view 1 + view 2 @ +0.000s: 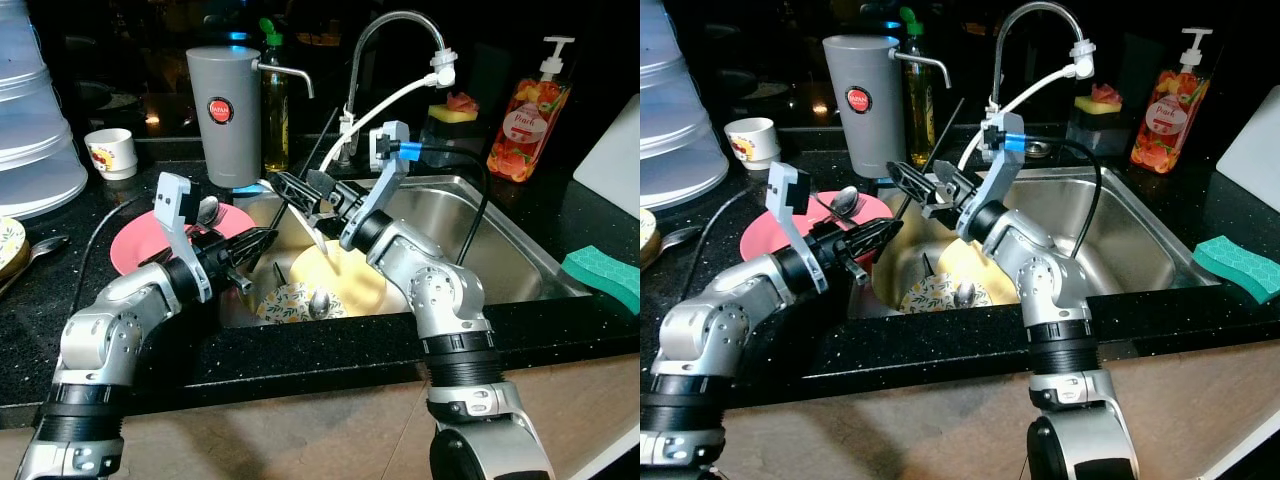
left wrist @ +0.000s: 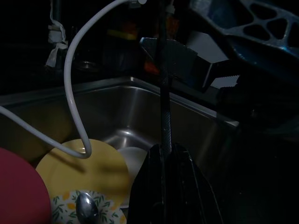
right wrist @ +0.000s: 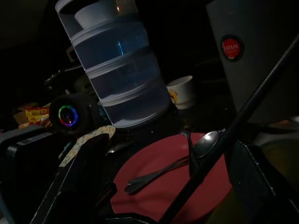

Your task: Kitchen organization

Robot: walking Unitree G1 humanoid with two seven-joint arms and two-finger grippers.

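My left gripper [image 1: 260, 241] reaches over the sink's left rim and is shut on a thin black stick [image 2: 164, 107] that slants up toward the tap. My right gripper [image 1: 290, 190] hovers above the same corner. Its fingers are open, and the stick [image 3: 243, 116] passes between them without clear contact. Below them in the steel sink [image 1: 480, 225] lie a yellow plate [image 1: 350, 280] and a patterned plate [image 1: 285, 302] with a spoon [image 1: 320, 300] on it. A pink plate [image 1: 135, 245] with spoons [image 1: 207, 210] sits on the black counter to the left.
A grey canister [image 1: 224, 115], an oil bottle [image 1: 275, 110] and the tap [image 1: 395, 25] with a white hose stand behind the sink. A cup [image 1: 110, 152] and stacked clear containers [image 1: 35, 120] are at the left. A soap bottle [image 1: 528, 110] and a green sponge [image 1: 605, 272] are at the right.
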